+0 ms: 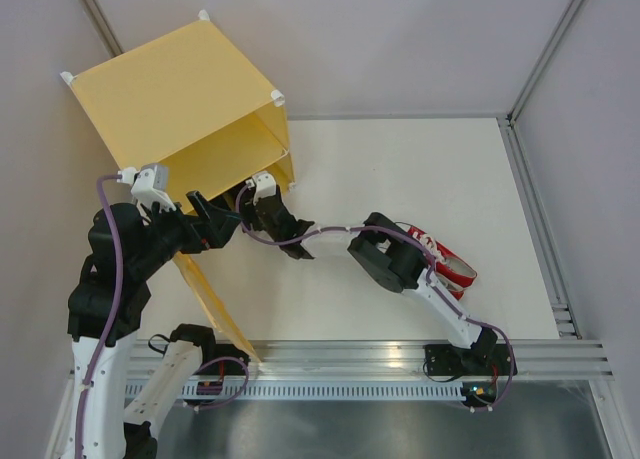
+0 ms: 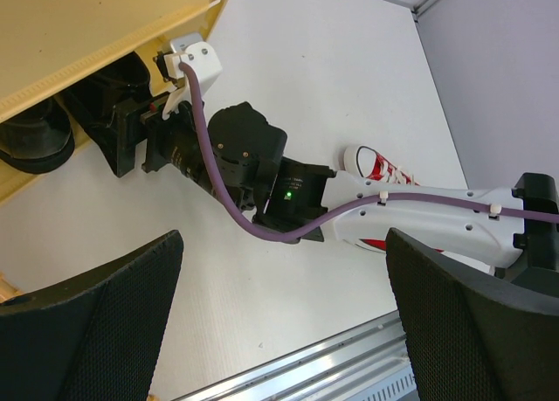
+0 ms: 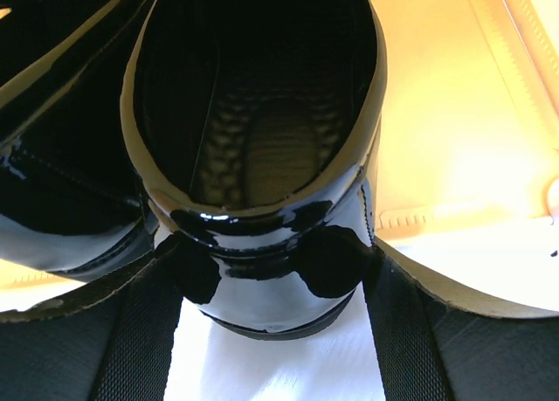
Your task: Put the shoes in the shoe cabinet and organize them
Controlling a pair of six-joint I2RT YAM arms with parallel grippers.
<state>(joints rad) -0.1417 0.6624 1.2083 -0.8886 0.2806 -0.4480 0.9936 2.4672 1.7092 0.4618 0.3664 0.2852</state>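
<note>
Top view: the yellow shoe cabinet (image 1: pixel 175 79) sits at 11 o'clock on the white table (image 1: pixel 400 169). Its door panel (image 1: pixel 210 304) is swung open toward 7 o'clock, leaving the mouth free. The right gripper (image 1: pixel 268 211) reaches into that mouth near the centre. The left gripper (image 1: pixel 205 224) hovers beside the door's inner face, probably to keep it from closing. The red sneakers (image 1: pixel 447 262) lie at 4 o'clock under the right forearm, not yet put away.

Left wrist view: the left gripper (image 2: pixel 284 331) has its textured black fingers (image 2: pixel 105 314) spread wide with nothing between them. At 10 o'clock the right gripper sits at the lower compartment, beneath the flat yellow shelf (image 2: pixel 105 43). The rounded, glossy end of one of the black loafers (image 2: pixel 35 139) shows at 9 o'clock; I cannot tell which of the pair it is.

Right wrist view: the right gripper (image 3: pixel 271 331) appears clamped on the heel of the held loafer (image 3: pixel 262 270), one pad on each side. This grip suits sliding it in toe-first. Its patent leather is mirror-smooth and probably slippery, and the insole is quilted. The second loafer (image 3: pixel 52 156) lies close at 9 o'clock, already inside. Smooth yellow cabinet wall fills 2 o'clock.
</note>
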